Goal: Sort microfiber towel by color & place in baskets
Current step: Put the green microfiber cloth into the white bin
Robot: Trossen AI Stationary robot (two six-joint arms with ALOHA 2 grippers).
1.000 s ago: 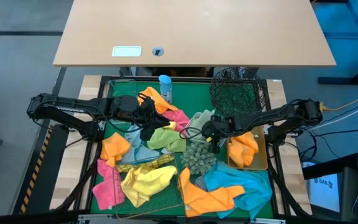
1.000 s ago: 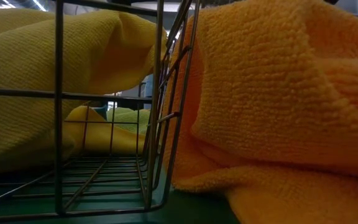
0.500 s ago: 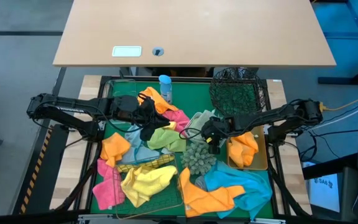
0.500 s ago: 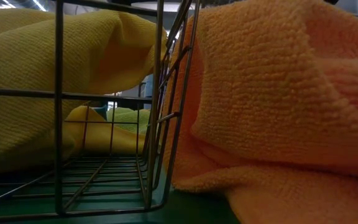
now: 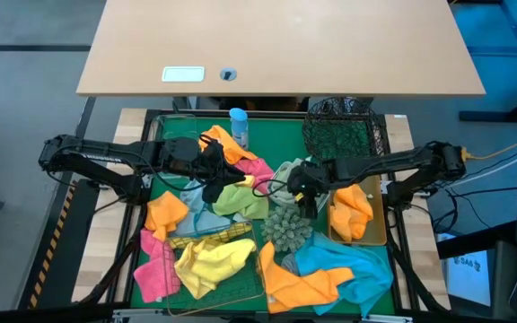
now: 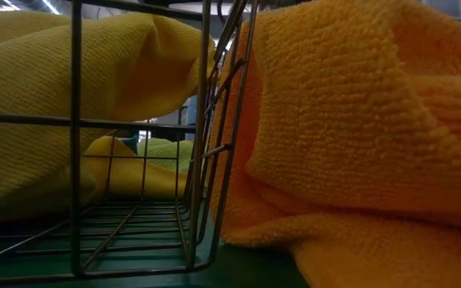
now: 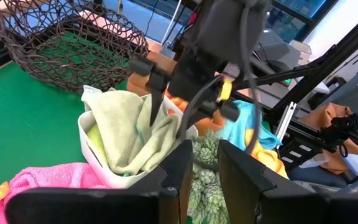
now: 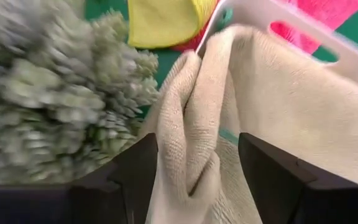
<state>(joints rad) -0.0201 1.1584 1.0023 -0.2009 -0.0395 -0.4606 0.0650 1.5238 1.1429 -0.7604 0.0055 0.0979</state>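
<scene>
My right gripper (image 5: 301, 187) hangs released over the pale green towel (image 7: 126, 127) in the white tray (image 7: 114, 171); many towels at six o'clock await sorting.

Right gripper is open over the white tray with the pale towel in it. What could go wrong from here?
1. A fold of the pale towel stands between the fingers of the open right gripper; lifting away might snag it and drag it out of the white tray.
2. The spiky green ball sits right beside the tray, so a low retreat could knock it.
The left gripper waits over the pile.
</scene>
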